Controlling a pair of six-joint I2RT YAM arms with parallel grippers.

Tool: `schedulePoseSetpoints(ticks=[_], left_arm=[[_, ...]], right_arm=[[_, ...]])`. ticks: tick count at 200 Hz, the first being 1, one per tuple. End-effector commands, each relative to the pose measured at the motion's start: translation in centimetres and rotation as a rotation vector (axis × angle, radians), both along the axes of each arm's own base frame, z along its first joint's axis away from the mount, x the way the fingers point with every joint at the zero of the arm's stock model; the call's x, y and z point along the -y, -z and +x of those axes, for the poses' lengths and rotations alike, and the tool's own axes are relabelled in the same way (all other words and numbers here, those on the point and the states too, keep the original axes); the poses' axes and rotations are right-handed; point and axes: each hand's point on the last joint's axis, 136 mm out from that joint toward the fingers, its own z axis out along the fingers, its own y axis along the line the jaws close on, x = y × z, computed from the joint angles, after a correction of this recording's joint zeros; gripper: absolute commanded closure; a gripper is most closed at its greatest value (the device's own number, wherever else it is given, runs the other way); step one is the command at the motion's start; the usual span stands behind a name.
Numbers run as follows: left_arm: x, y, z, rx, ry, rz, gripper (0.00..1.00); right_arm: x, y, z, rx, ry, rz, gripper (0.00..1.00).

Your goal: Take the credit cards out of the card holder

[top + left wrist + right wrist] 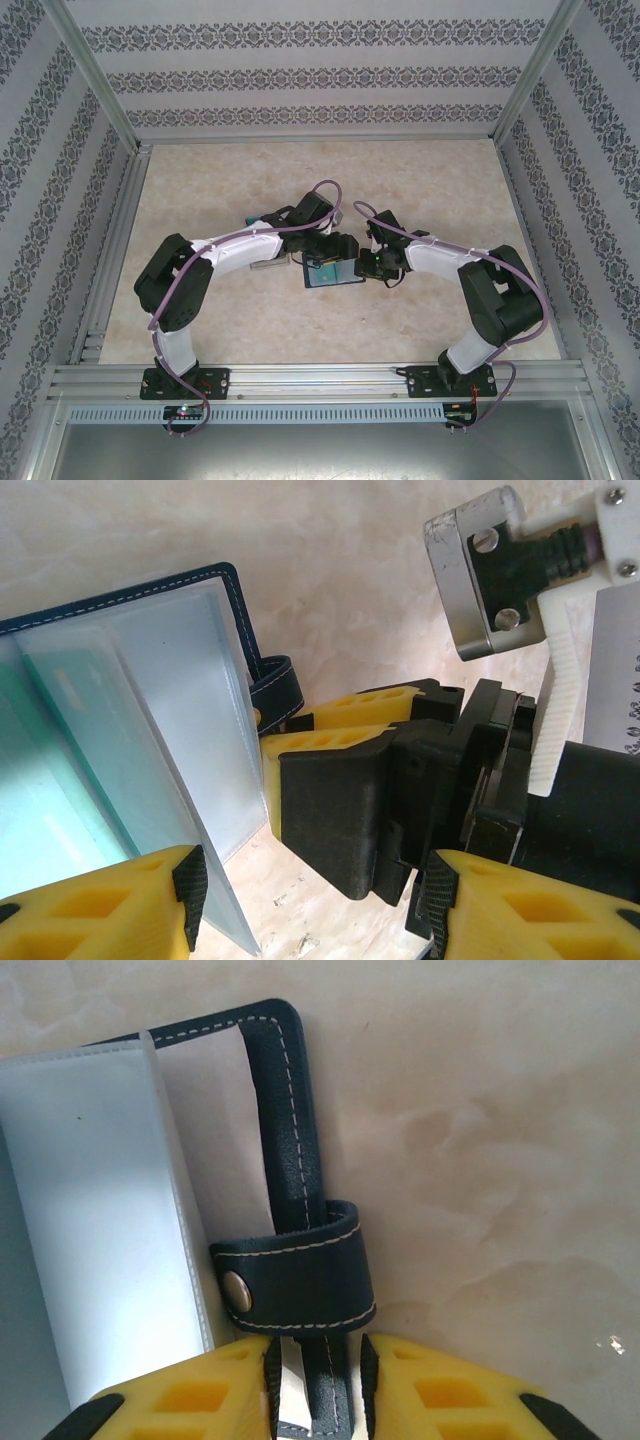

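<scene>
The card holder (332, 273) lies open at the table's middle, between both grippers. Its navy stitched edge (290, 1110) and pale pockets (190, 710) are seen close up. A teal-green credit card (50, 770) sits in a clear pocket at the left and reads as a teal patch (327, 272) from above. My right gripper (317, 1380) is part open around the holder's navy edge just below the snap tab (295, 1280). My left gripper (312, 895) is open, its left pad (190, 885) beside the lower corner of a pocket sheet, nothing between its fingers. The right gripper's black-and-yellow fingers (340, 800) sit just ahead of it.
Aluminium frame rails (320, 375) run along the near edge, and patterned walls (310, 75) enclose the beige table on three sides. The metal bracket (480, 580) on the right arm's wrist hangs close above my left gripper.
</scene>
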Motion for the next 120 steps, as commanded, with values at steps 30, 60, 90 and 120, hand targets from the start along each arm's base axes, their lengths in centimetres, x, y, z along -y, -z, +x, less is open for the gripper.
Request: schedulePoseSetpoints(ticks=[30, 60, 90, 120], left_arm=[[1.9, 0.8, 0.0, -0.016, 0.073, -0.024, 0.38], [1.5, 0.7, 0.4, 0.001, 0.054, -0.006, 0.39], [-0.7, 0.4, 0.5, 0.016, -0.016, 0.033, 0.39], [-4.3, 0.6, 0.1, 0.018, -0.124, 0.081, 0.42]], right_arm=[[1.4, -0.2, 0.1, 0.008, 0.044, -0.023, 0.68], [1.4, -0.7, 0.3, 0.016, 0.045, -0.02, 0.69], [1.7, -1.2, 0.4, 0.034, 0.048, -0.029, 0.68], [1.6, -2.4, 1.0, 0.063, 0.05, -0.027, 0.68]])
